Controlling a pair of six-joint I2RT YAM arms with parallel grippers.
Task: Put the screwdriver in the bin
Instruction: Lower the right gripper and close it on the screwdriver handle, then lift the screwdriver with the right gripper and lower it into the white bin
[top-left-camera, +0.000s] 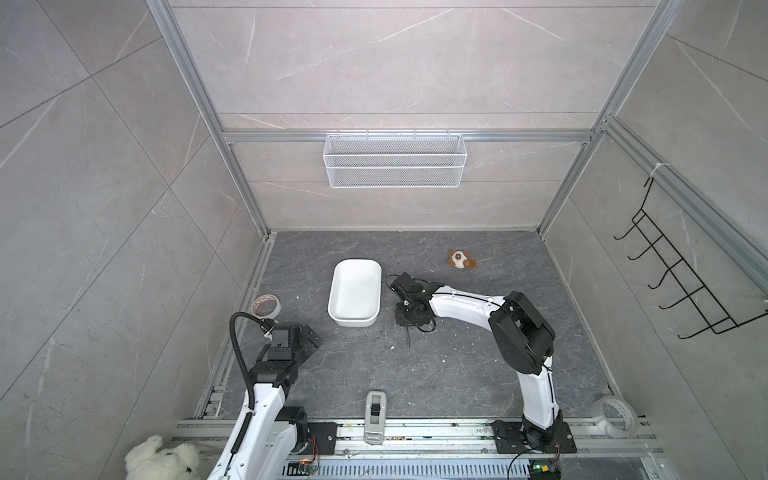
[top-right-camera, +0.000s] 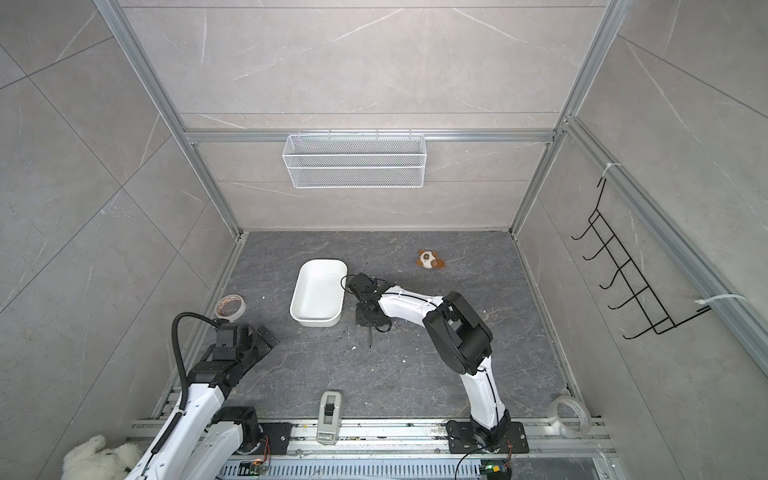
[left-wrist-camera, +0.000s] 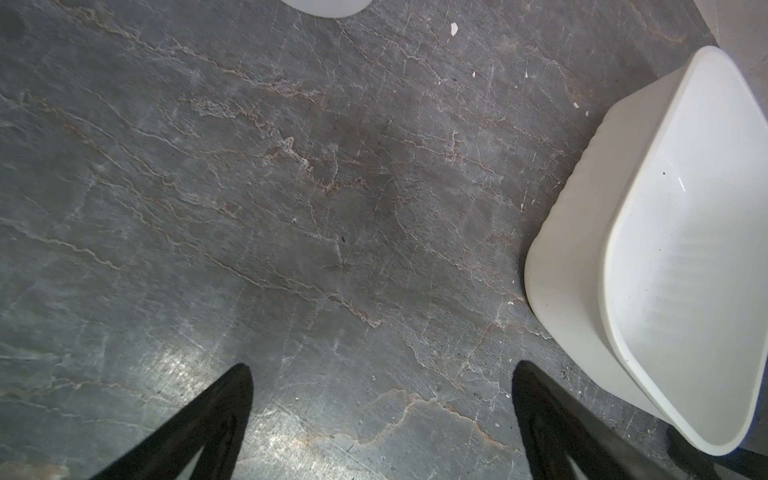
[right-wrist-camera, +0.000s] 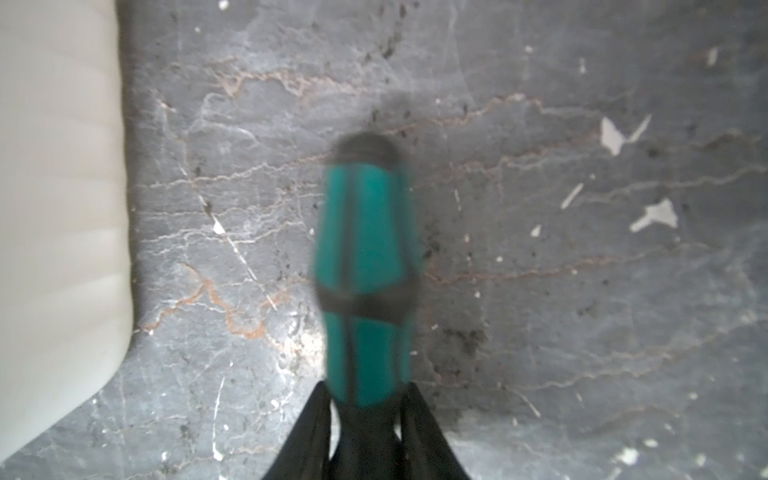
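Right wrist view: pinching blurry green screwdriver (right-wrist-camera: 365, 249) handle with right gripper (right-wrist-camera: 365, 399) | both top views: parked just right of bin (top-left-camera: 354, 286) (top-right-camera: 318, 291) | left gripper (left-wrist-camera: 380, 374): spread wide, near-left

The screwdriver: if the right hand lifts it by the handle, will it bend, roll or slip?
The screwdriver looks rigid, so it probably will not bend. Its rounded handle could roll if dropped on the flat floor. The right hand holds only one end of the handle, so it may pivot slightly.
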